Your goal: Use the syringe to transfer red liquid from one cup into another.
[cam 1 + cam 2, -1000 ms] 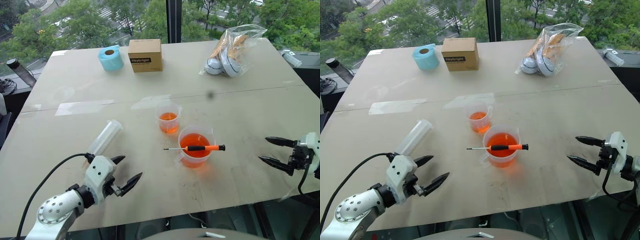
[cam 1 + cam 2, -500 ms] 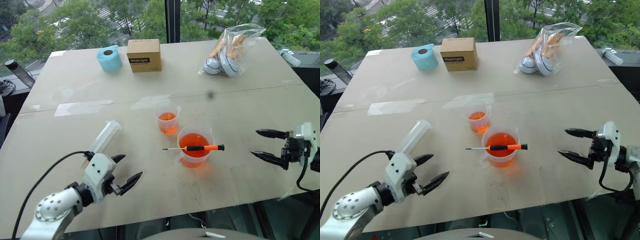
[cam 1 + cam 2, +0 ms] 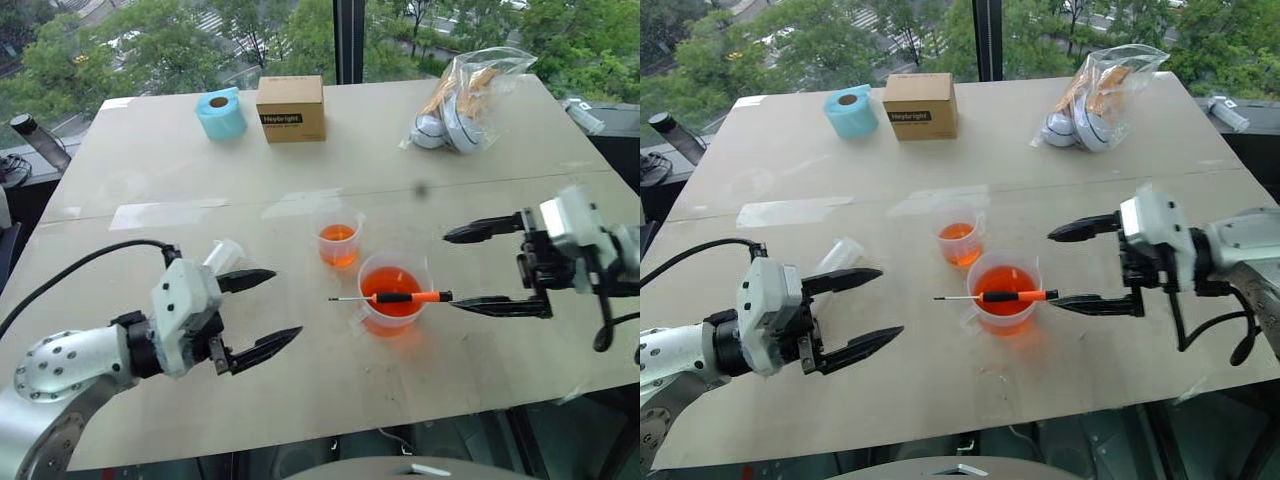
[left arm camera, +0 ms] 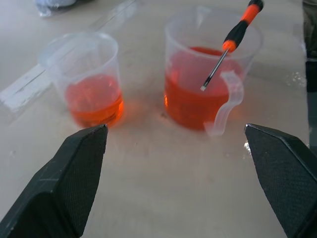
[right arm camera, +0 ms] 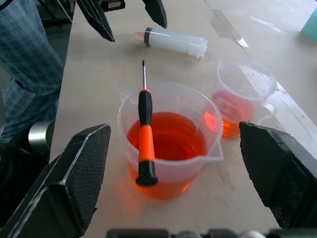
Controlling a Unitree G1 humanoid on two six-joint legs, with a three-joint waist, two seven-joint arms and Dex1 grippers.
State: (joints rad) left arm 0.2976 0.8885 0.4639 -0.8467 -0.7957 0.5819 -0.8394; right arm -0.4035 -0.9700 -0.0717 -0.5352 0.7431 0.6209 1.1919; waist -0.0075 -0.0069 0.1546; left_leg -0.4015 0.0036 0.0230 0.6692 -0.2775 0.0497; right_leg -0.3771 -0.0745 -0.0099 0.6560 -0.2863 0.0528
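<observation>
The syringe (image 5: 176, 40) lies flat on the table at the left, its flanged end (image 3: 222, 253) peeking out behind my left gripper. My left gripper (image 3: 287, 303) hovers open above the table, pointing toward the cups and holding nothing. A small cup (image 3: 338, 236) holds red liquid. In front of it stands a larger handled cup (image 3: 392, 293) of red liquid (image 4: 195, 101). An orange-handled screwdriver (image 3: 400, 297) rests across the larger cup's rim. My right gripper (image 3: 449, 270) is open just right of the larger cup. Its lower finger reaches toward the screwdriver's handle end.
A blue tape roll (image 3: 220, 114), a cardboard box (image 3: 290, 109) and a clear plastic bag of items (image 3: 465, 100) sit along the far side of the table. A dark bottle (image 3: 40, 145) stands off the table's left edge. A tape seam (image 3: 170, 213) crosses the tabletop.
Both grippers have risen. The right one swung left to just beside the larger cup. The left one lifted and now covers most of the syringe. Cups, screwdriver and syringe have stayed put.
</observation>
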